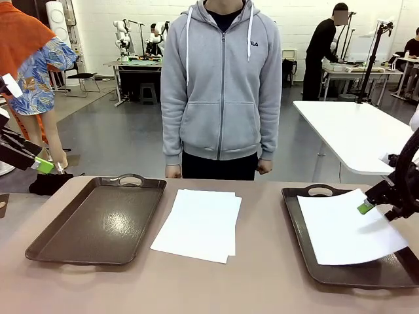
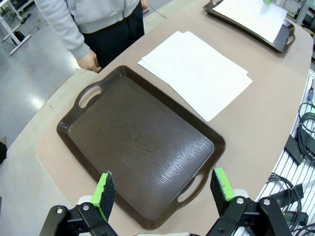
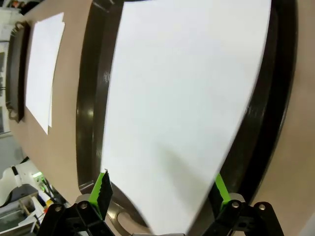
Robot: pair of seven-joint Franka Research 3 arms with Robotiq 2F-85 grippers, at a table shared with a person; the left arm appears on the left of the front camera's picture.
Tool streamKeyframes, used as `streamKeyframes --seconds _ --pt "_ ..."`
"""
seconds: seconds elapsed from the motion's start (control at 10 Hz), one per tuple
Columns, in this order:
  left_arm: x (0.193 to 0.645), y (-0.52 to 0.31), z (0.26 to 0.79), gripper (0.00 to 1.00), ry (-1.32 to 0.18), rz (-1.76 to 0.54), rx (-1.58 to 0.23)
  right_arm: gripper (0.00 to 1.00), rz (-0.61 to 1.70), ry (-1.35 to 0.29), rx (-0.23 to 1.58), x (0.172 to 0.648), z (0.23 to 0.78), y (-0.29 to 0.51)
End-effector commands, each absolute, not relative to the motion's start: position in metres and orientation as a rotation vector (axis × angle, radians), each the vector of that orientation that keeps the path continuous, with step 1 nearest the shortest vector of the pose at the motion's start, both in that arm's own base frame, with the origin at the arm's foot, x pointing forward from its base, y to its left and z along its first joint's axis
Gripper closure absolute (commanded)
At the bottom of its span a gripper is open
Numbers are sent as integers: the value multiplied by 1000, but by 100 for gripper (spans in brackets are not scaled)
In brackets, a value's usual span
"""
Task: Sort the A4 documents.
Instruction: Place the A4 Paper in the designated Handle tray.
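Note:
A small stack of A4 documents (image 1: 200,224) (image 2: 196,71) (image 3: 42,64) lies on the table between two brown trays. The left tray (image 1: 46,245) (image 2: 74,132) holds nothing. One white sheet (image 1: 350,229) (image 3: 187,103) lies in the right tray (image 1: 294,216) (image 3: 91,113) (image 2: 275,42), and its right edge is inside the rim. My right gripper (image 1: 370,204) (image 3: 160,189) hovers open just above that sheet's right side. My left gripper (image 1: 40,163) (image 2: 162,187) is open, raised over the near end of the left tray.
A person in a grey hoodie (image 1: 221,85) stands at the far edge of the table, hands (image 1: 173,171) hanging down at the sides. A dark cloth (image 1: 49,184) lies off the left tray's far corner. Bare tabletop (image 1: 262,281) runs along the front.

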State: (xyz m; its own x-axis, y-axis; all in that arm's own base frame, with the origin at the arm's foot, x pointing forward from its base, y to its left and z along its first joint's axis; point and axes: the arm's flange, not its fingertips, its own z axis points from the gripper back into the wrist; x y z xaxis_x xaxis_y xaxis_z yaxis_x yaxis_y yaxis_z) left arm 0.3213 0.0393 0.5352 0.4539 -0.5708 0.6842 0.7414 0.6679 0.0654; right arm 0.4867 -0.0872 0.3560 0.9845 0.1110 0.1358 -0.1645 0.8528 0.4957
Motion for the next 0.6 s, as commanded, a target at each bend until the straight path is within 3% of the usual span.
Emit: streamKeyframes --seconds 0.0,0.5 --pt "322 40 534 0 -740 -820 -268 0 142 -77 445 476 353 -78" --pt "322 40 534 0 -740 -820 -268 0 109 -129 341 468 366 -79"
